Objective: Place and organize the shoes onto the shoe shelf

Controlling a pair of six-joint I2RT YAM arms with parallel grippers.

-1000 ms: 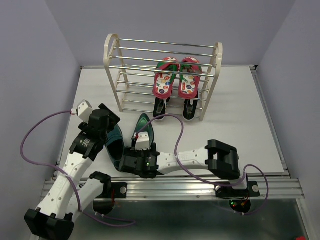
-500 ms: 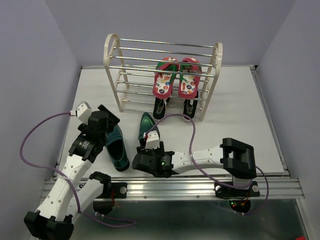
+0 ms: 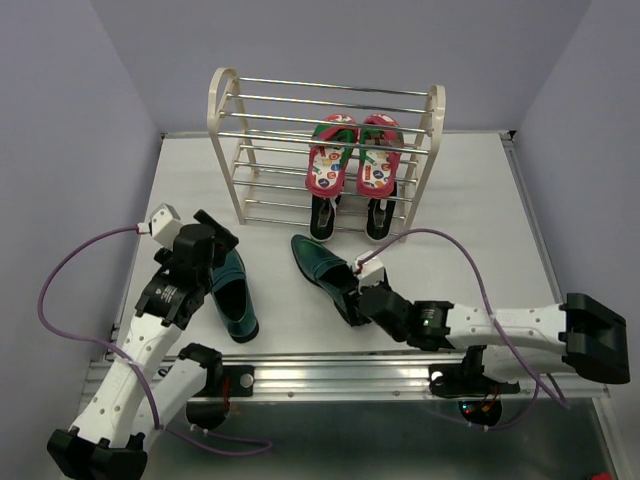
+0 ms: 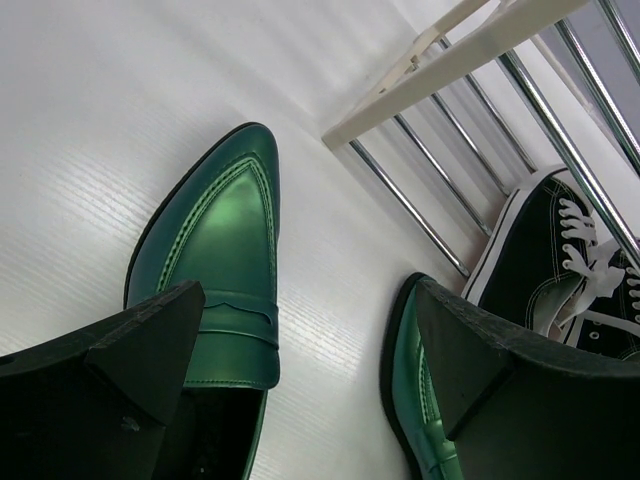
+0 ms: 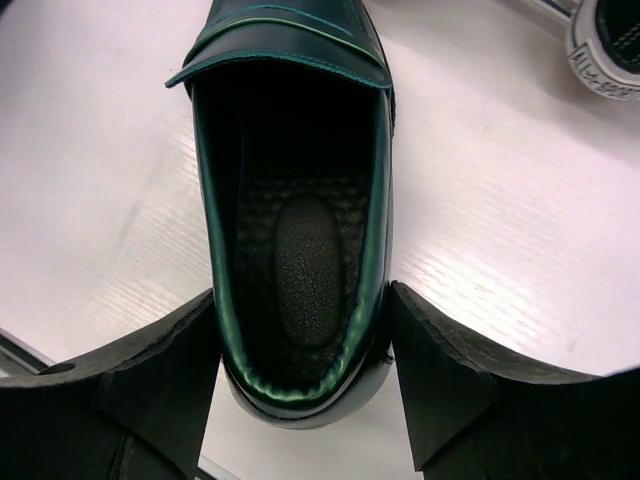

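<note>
The cream shoe shelf [image 3: 224, 100] stands at the back. Red flip-flops [image 3: 350, 155] lie on a middle tier. Black sneakers [image 3: 322, 212] sit on its lowest tier. One green loafer [image 3: 235, 298] lies on the table at the left. My left gripper [image 3: 213, 262] hovers open over it, and the left wrist view shows its toe [image 4: 215, 240] beside the left finger. My right gripper [image 3: 360, 302] is shut on the heel of the second loafer [image 3: 322, 265], toe towards the shelf. The right wrist view shows both fingers [image 5: 150, 390] pressed against that heel [image 5: 290, 240].
Purple cables loop from both arms over the table's near part. A metal rail [image 3: 350, 372] runs along the near edge. Lilac walls close in the left, back and right. A sneaker heel shows close ahead of the held loafer.
My right gripper has swung the heel of the second loafer to the right, while the right arm stretched out. The left arm barely moved.
</note>
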